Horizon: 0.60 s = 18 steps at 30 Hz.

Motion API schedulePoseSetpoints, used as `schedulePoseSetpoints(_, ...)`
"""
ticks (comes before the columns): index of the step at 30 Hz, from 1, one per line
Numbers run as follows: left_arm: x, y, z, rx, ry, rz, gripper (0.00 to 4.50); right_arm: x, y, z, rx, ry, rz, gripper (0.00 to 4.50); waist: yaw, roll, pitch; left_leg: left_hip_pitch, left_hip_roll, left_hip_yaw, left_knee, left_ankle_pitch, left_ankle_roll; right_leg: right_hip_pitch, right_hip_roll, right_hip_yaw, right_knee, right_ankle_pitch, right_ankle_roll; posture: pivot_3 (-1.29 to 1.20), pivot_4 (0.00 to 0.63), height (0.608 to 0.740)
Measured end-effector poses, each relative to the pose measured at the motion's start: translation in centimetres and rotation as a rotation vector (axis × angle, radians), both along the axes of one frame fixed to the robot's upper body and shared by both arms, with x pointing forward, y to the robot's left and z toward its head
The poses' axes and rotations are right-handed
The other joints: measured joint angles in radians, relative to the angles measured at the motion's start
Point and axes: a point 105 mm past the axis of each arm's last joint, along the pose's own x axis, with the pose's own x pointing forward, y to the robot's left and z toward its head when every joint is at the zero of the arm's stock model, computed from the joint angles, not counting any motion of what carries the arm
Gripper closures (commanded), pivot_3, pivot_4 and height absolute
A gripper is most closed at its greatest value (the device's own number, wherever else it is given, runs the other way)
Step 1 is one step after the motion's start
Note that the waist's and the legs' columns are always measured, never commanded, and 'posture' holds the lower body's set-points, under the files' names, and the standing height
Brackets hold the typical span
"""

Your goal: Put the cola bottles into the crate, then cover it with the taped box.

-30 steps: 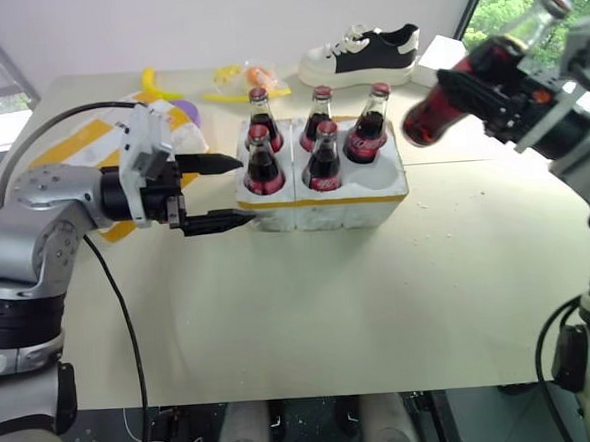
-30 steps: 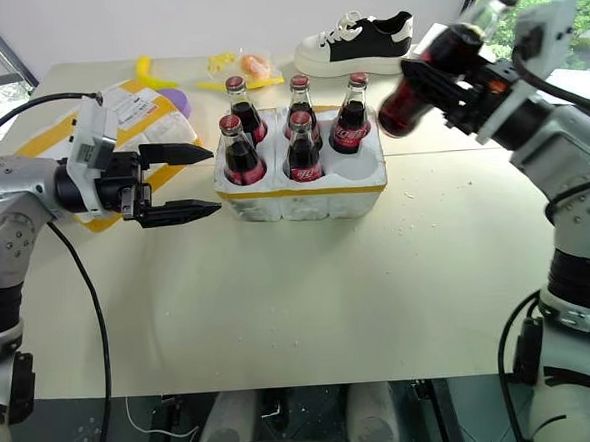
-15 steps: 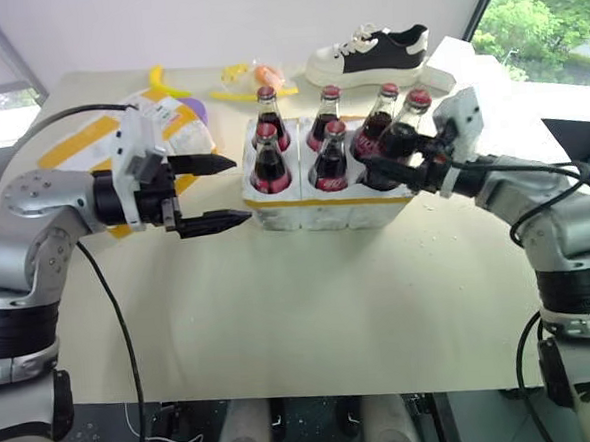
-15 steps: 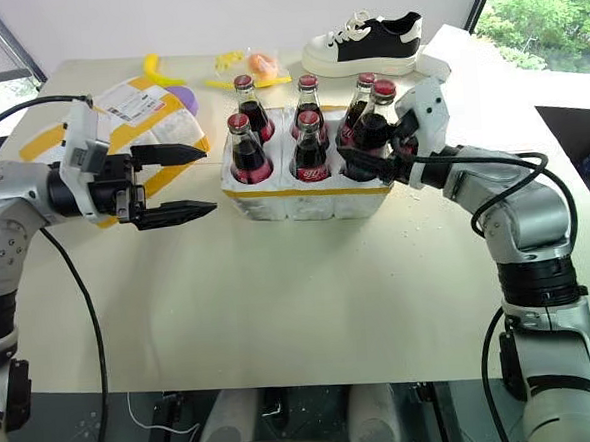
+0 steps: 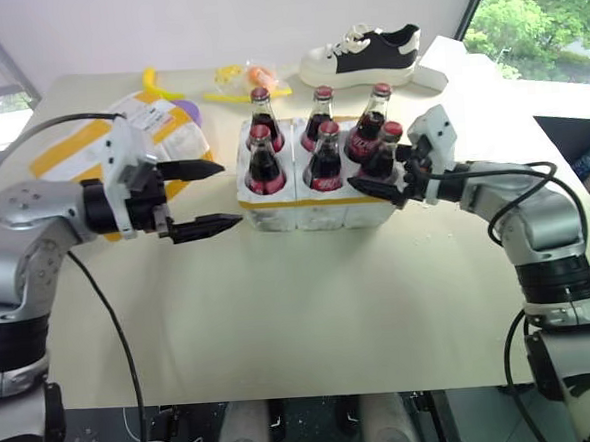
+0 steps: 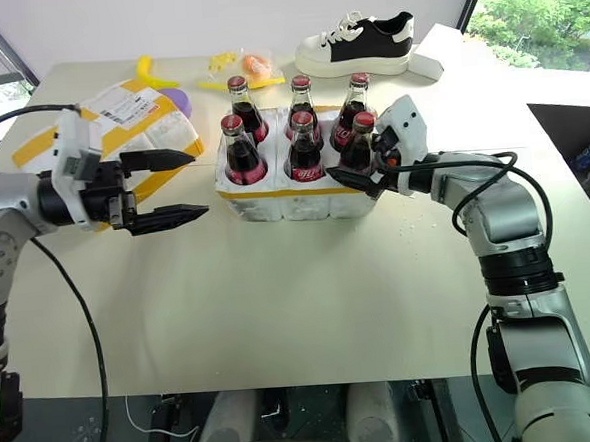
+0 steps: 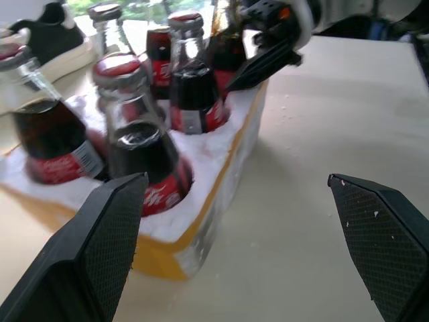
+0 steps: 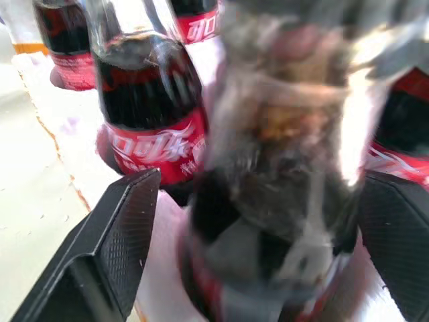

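In the left eye view, all six cola bottles [image 5: 322,139] stand in the crate [image 5: 319,201] in the middle of the tabletop [image 5: 310,300]. The taped box [image 5: 91,153] lies at about 9 o'clock from the crate, behind the left gripper [image 5: 201,198], whose fingers are wide apart and hold nothing. In the right eye view, the right gripper [image 6: 367,171] is around the last bottle [image 6: 357,145], at the crate's 4 o'clock well. In the left wrist view, that gripper's fingers [image 7: 265,64] sit beside the far bottle. In the right wrist view, the fingers [image 8: 110,248] stand apart on both sides of the bottle, so they have let go. If the arm pulls back crooked, a finger could bump the bottle and tip it. A second ago this bottle was high in the air, squeezed tight; now it is down in its well. The left gripper has hardly moved.
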Motion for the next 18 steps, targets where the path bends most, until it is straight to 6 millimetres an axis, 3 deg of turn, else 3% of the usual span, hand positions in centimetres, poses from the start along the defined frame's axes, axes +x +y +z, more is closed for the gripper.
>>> schedulePoseSetpoints(5,0.0,4.9,-0.1,0.098,-0.104,0.279,0.00,-3.4,-3.9,5.3,-0.020,-0.089,-0.004,0.07,0.000,0.000,0.000,0.000,0.000,0.000,0.000,0.000,0.000,0.000,0.000,0.000,-0.001,0.000,0.000,0.00,0.150,0.740)
schedulePoseSetpoints(8,-0.3,8.7,-0.3,0.250,-0.183,0.476,0.00,-6.1,-5.1,7.8,0.011,-0.094,0.044,0.07,-0.001,0.000,0.000,0.001,0.001,0.000,-0.002,-0.001,0.002,0.000,0.000,0.000,-0.001,0.000,0.000,0.00,0.150,0.740)
schedulePoseSetpoints(11,-1.1,12.9,-1.6,0.464,-0.236,0.654,0.00,-8.7,-4.4,9.2,0.042,-0.095,0.162,0.07,-0.007,0.000,0.000,0.002,0.002,0.000,-0.004,-0.004,0.006,-0.001,0.000,0.000,-0.002,0.000,-0.001,0.00,0.150,0.740)
schedulePoseSetpoints(18,-2.9,20.5,-4.0,0.840,-0.307,0.947,0.00,-11.0,-1.5,9.9,0.098,-0.082,0.332,0.07,0.005,0.000,-0.001,0.000,0.002,0.000,-0.007,-0.004,0.005,-0.006,-0.003,0.001,-0.002,0.001,-0.002,0.00,0.150,0.740)
